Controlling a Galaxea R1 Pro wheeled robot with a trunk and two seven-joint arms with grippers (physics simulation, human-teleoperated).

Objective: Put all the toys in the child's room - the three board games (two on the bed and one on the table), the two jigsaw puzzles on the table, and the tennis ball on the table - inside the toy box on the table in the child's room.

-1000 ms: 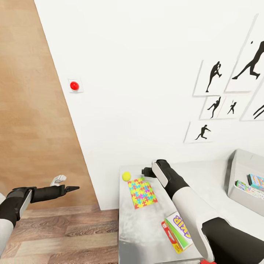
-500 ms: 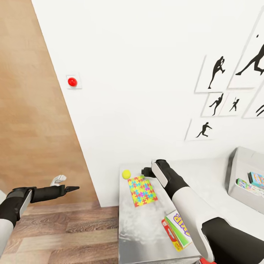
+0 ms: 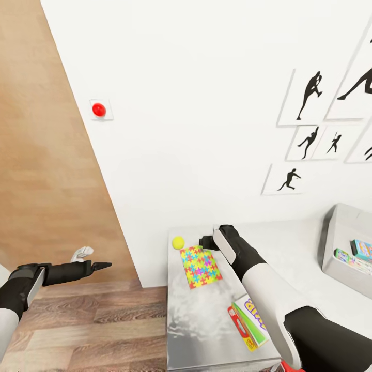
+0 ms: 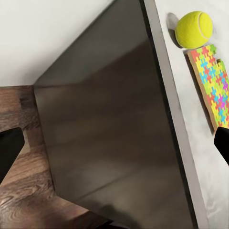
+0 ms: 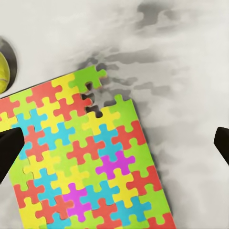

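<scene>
- Right gripper (image 3: 205,241) hangs spread wide above the puzzle (image 3: 200,266) on the table (image 3: 196,320), ball (image 3: 178,242) beside.
- Left gripper (image 3: 102,265) off the table, fingers apart, empty.
- Toy box (image 3: 336,243) on the table.

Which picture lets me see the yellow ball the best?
The left wrist view: the tennis ball is big, whole and sharp, beside the jigsaw puzzle on the table. The head view shows it whole but tiny. The right wrist view catches just a sliver at the picture's edge.
</scene>
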